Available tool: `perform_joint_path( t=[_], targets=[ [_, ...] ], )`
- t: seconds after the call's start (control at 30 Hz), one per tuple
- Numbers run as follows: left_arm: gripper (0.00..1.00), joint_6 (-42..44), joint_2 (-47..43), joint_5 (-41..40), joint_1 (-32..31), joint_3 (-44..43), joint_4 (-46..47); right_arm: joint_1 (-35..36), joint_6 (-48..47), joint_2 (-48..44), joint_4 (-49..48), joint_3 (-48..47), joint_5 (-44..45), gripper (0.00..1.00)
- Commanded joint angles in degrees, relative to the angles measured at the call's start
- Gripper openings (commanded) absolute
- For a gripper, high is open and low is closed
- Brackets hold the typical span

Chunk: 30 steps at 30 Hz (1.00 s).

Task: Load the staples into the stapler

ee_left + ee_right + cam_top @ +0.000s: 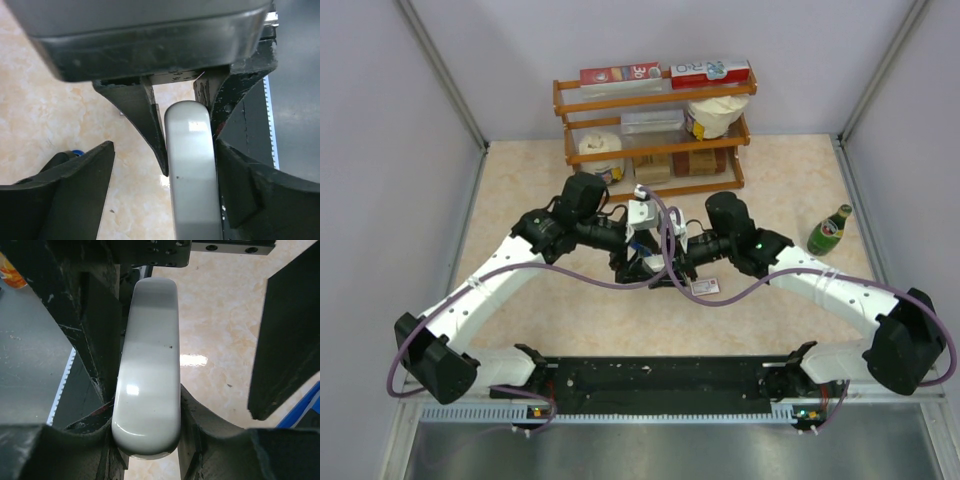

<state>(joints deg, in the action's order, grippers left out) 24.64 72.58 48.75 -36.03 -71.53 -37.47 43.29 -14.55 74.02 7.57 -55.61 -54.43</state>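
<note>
stapler (147,355) is held up above the middle of the table (520,180), between the two wrists. its long axis is running from one gripper to the other, roughly left to right.

right gripper (146,440) is pinching the rounded end nearest it, its fingers closed on both flanks of the grey top. left gripper (164,150) is standing wide open around the opposite end and gripping nothing. in its own view the grey top is running close beside one finger (260,195), while the other finger (65,195) is sitting well apart, with bare table showing between. whether the near finger is touching the stapler i cannot tell.

staples box (705,287) is lying flat on the table below the stapler, on its near right side, close by the right gripper. no loose strip is showing, and the grippers are hiding whether the magazine is open.

judging from this, the coming move is turning on that offset. the box is sitting nearer the right gripper, but that one is busy steadying the stapler, and the free left gripper is likely closing around the stapler's opposite end next.
</note>
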Motion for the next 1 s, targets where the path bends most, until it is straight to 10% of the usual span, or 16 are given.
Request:
perform_joint_path(
  t=[0.0,0.4,0.97],
  targets=[
    [0.75,2.9,0.8,-2.3,-0.7,-2.6,-1.6,0.4,-1.4,-1.9,-1.2,-1.7,-1.0,0.09],
    [0.19,-2.4,-0.8,-2.0,-0.5,-2.0,3.1,-0.7,-2.4,-1.5,-1.1,-0.5,-0.1,0.09],
    [0.06,-11.2,-5.3,1.9,4.7,0.3,11.2,-4.8,-2.5,-2.8,-1.9,1.8,-4.9,0.09]
  ],
)
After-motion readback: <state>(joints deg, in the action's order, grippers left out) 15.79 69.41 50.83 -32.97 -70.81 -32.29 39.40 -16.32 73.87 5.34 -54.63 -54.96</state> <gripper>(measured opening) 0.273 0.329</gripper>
